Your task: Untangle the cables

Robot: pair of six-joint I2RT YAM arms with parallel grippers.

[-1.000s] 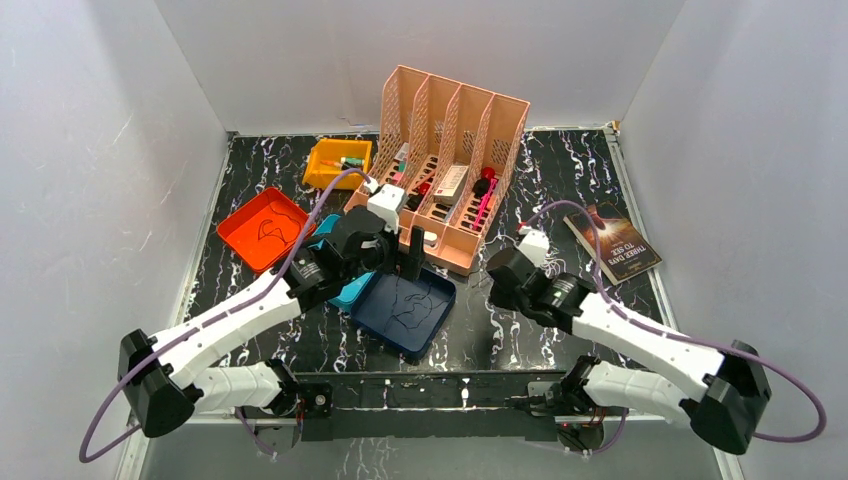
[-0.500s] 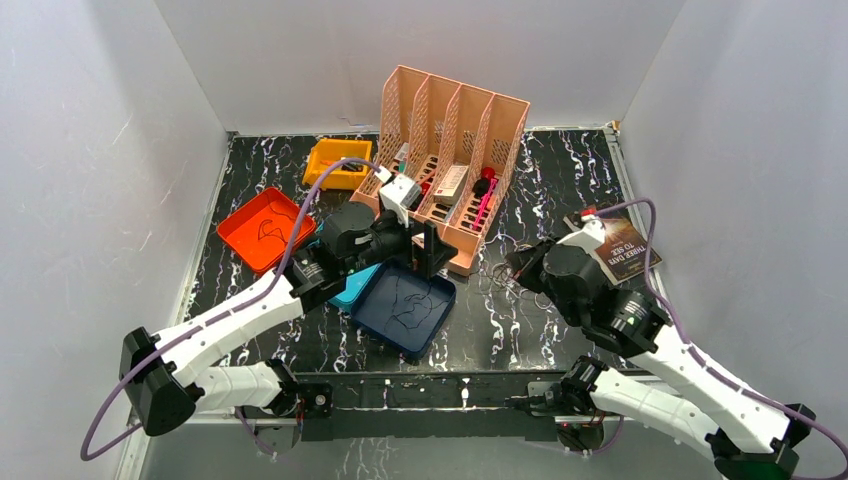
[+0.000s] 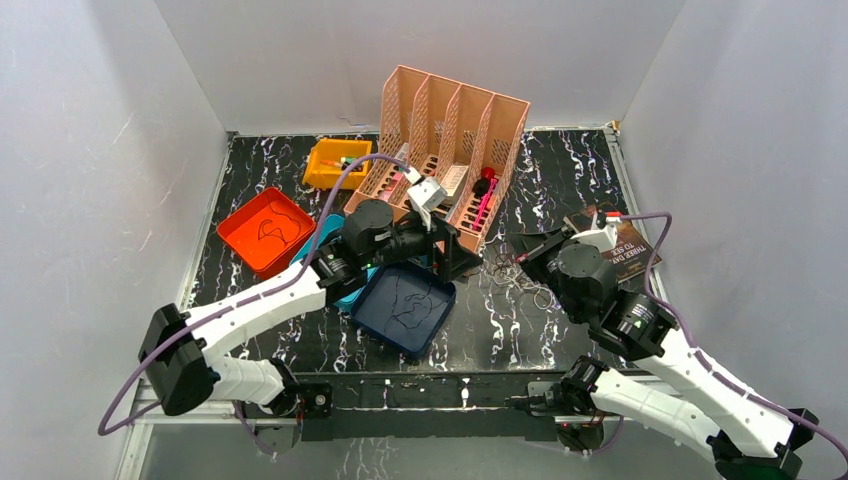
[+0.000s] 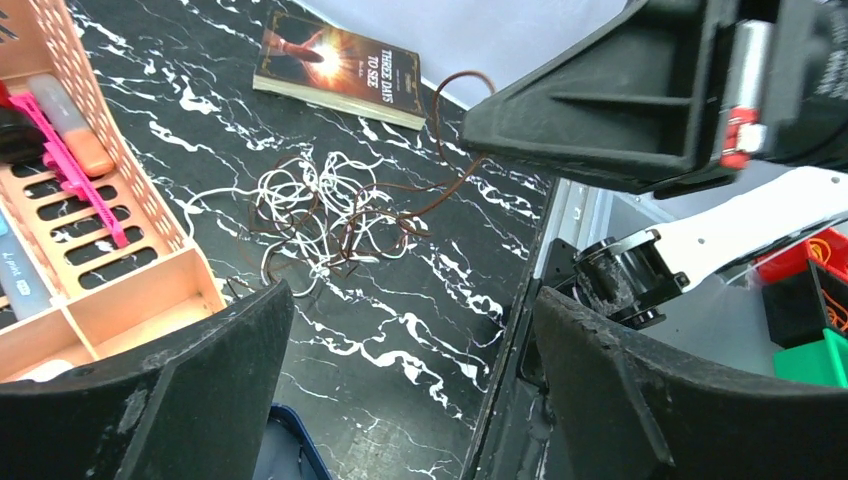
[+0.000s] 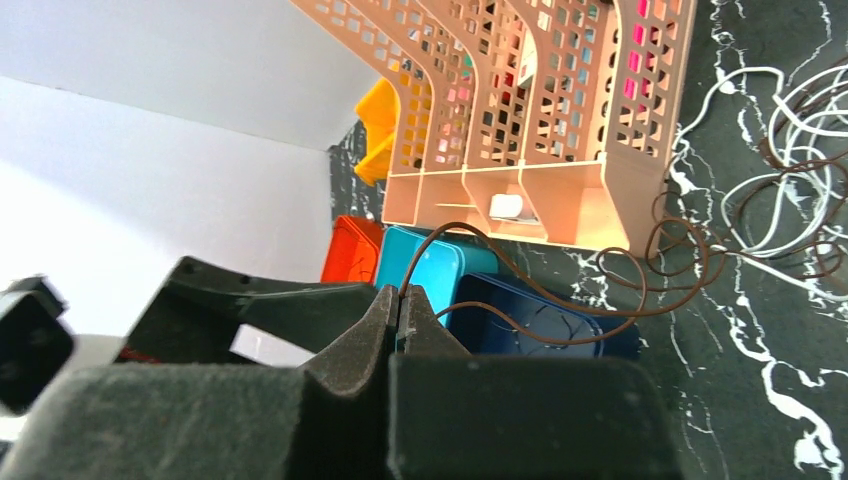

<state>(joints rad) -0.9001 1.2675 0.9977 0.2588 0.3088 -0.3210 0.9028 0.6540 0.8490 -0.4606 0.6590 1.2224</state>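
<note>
A tangle of thin white and brown cables (image 3: pixel 515 276) lies on the black marble table in front of the peach organizer; the left wrist view shows the cables (image 4: pixel 320 215) as loose loops. My right gripper (image 3: pixel 528 249) hovers over the tangle, shut on one brown cable (image 5: pixel 560 300) that rises from the pile into its tips (image 5: pixel 400 293). My left gripper (image 3: pixel 455 256) is open and holds nothing, just left of the tangle, its fingers (image 4: pixel 150 400) spread wide above the table. Single dark cables lie in the navy tray (image 3: pixel 372 300) and the red tray (image 3: pixel 240 235).
The peach organizer (image 3: pixel 450 130) with pens stands behind the tangle. A teal tray (image 3: pixel 325 232) sits under the left arm and a yellow bin (image 3: pixel 330 175) at the back left. A book (image 4: pixel 335 65) lies right of the tangle, near the table's metal edge (image 4: pixel 560 215).
My left gripper has moved right, from over the navy tray toward the tangle. My right arm rose and its gripper came over the tangle with the brown cable.
</note>
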